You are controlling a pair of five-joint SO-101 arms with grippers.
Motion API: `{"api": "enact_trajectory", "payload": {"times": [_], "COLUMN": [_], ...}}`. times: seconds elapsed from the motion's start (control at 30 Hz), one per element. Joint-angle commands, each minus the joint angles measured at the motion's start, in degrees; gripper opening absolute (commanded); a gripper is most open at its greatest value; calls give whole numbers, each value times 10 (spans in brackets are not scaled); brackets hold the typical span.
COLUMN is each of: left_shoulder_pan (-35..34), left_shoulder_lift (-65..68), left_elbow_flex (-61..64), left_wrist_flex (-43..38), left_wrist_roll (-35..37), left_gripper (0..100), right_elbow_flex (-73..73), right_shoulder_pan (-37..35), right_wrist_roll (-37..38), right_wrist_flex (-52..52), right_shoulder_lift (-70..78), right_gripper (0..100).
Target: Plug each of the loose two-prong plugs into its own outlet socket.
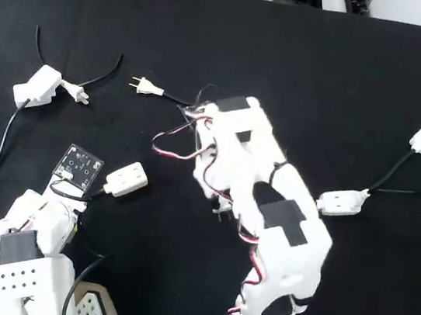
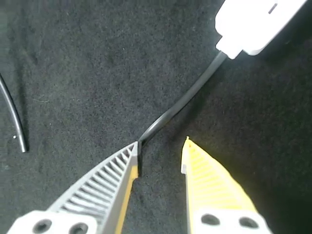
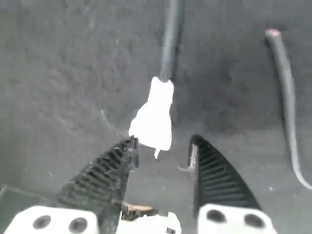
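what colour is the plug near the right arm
White plug; the right wrist view shows it best.

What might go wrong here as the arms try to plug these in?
The right tool is open around a white plug that lies close to one finger, off centre, so closing may nudge or twist it. The left tool has the black cable of a white socket against a fingertip, so moving could snag the cable and drag the socket.

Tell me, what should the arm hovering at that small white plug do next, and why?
Probably ease forward a touch, then close on the plug. The right fingers are open, and the plug lies with only its prong end between their tips, so closing now might catch just the prongs.
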Motion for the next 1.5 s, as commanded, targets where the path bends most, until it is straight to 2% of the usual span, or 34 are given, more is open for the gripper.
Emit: {"api": "enact_trajectory", "payload": {"times": [0.0,0.37,0.53,0.6,0.7,0.77,1.17,1.37,1.47], "left_shoulder_pan": [7,7,7,7,7,7,7,7,7], "left_shoulder_lift": [-2,-2,-2,-2,-2,-2,-2,-2,-2], "left_elbow_flex": [-2,-2,-2,-2,-2,-2,-2,-2,-2], "left_wrist_flex": [4,4,4,4,4,4,4,4,4], "left_wrist_roll": [-5,-5,-5,-5,-5,-5,-5,-5,-5], "left_gripper": [155,155,155,155,155,155,155,155,155], "right_elbow_flex": [-4,-14,-48,-67,-85,-83,-110,-176,-222], "right_shoulder_pan": [-8,-45,-47,-47,-45,-45,-47,-57,-76], "right_wrist_roll": [-12,-19,-18,-20,-28,-33,-32,-35,-36], "right_wrist_flex": [-17,-49,-28,-18,-15,-13,9,52,73], "right_shoulder_lift": [15,93,95,97,97,97,98,137,190], "right_gripper": [184,180,179,140,6,28,13,134,153]}}
